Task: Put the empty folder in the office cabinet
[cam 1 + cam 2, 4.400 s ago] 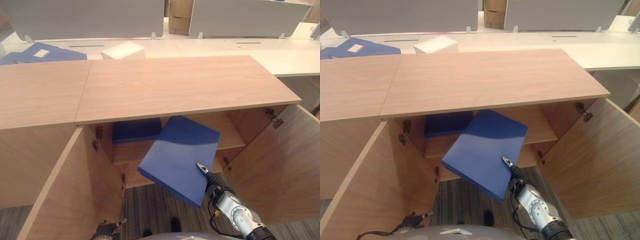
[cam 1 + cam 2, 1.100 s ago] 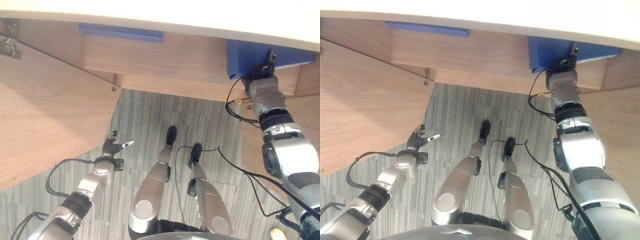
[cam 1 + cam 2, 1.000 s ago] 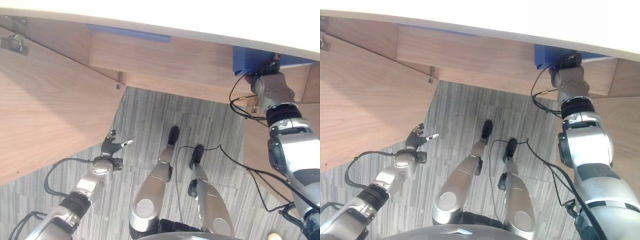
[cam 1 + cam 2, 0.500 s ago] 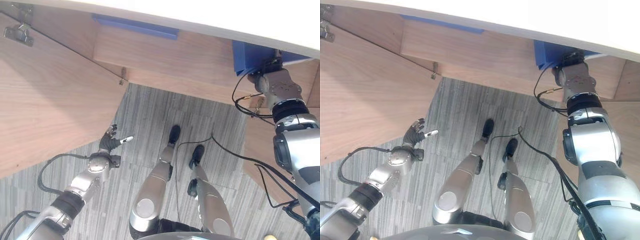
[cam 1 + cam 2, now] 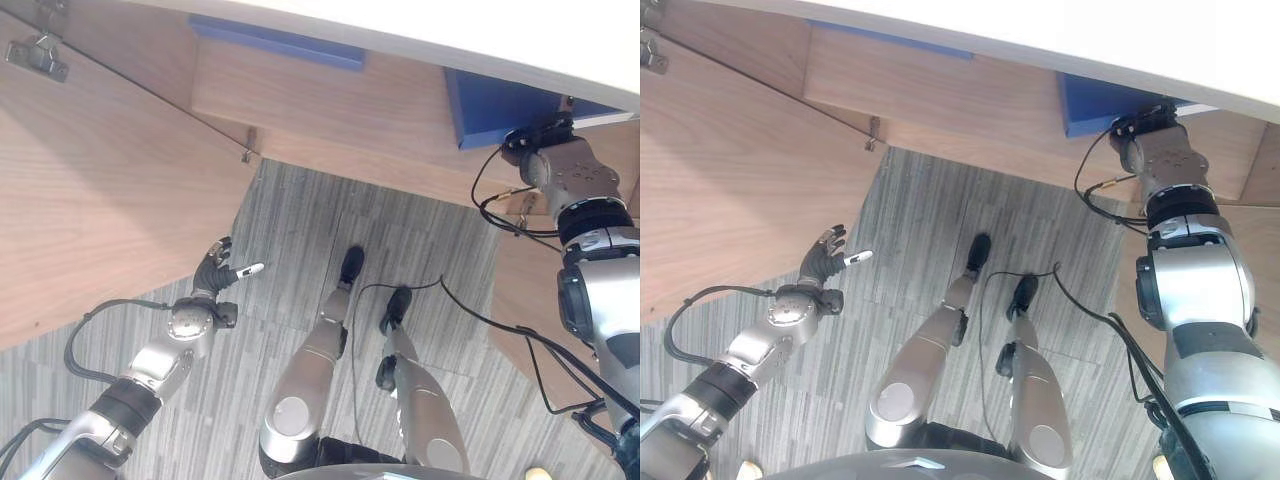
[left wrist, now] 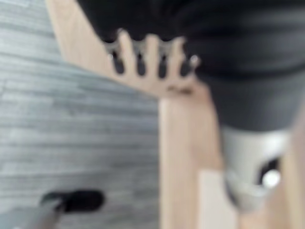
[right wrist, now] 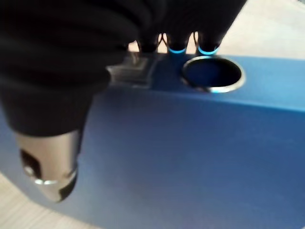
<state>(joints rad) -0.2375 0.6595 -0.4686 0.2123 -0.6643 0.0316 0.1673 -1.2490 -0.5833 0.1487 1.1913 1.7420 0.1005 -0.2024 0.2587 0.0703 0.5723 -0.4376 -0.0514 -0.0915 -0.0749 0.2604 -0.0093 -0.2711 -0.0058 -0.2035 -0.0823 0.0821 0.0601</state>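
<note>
Blue, the empty folder (image 5: 505,108) is seen lying on the cabinet shelf (image 5: 330,105), being released at its spine by the right hand (image 5: 545,150). No writing can be read. The left hand (image 5: 215,275) is held relaxed and unclenched above the carpet (image 5: 300,240). A second blue folder (image 5: 280,42) lies further along the shelf.

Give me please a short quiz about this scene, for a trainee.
1. True or false: the right robot hand grips a blue folder in the cabinet.
2. The left robot hand is: A inside the cabinet, B holding a folder, C open above the carpet.
3. Fill in: the cabinet holds ___ blue folders.
Key: 1 false; 2 C; 3 two, with the second folder further left.
</note>
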